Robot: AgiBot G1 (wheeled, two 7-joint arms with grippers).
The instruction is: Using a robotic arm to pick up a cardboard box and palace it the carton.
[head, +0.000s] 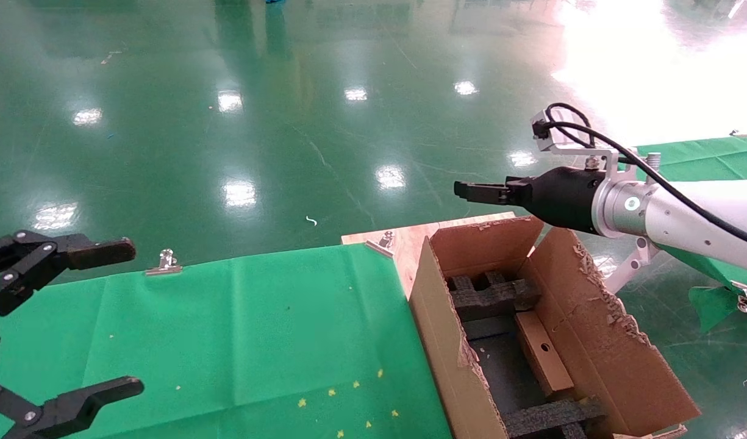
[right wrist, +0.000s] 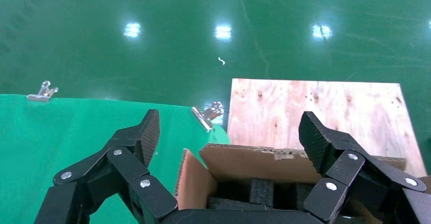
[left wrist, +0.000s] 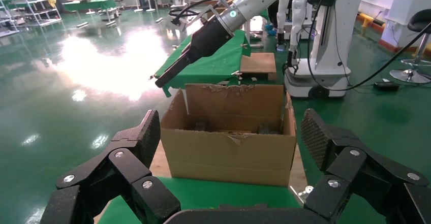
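Right arm: the white tubular robotic arm (head: 684, 213) with a teal light ring, a white camera block and a black cable reaches in from the right, level, above the far end of the carton.
Right gripper: its black multi-link right gripper (head: 471, 190) hangs in the air just past the carton's far wall, holding nothing; in the right wrist view the ribbed fingers (right wrist: 145, 132) stand wide apart, with the carton's far rim below between them.
Cardboard box: the small flat closed brown cardboard box (head: 544, 352) with a round hole lies inside the carton, leaning along its right-hand wall, between the two foam pieces.
Carton: the large brown corrugated carton (head: 437, 323) with ragged torn flaps stands at the right edge of the table, its far end on the bare wood; black foam inserts (head: 492, 296) sit at its far and near ends.
Table: a plywood table (head: 410, 235) covered on the left by a green cloth (head: 227, 329) held with silver clips (head: 163, 263) along the far edge.
Left gripper: the all-black linkage left gripper (head: 114, 317) hovers over the cloth's left side near the table's left edge, fingers spread wide and empty; its wrist view faces the carton's side wall.
Floor: glossy green floor (head: 288, 110) beyond the table.
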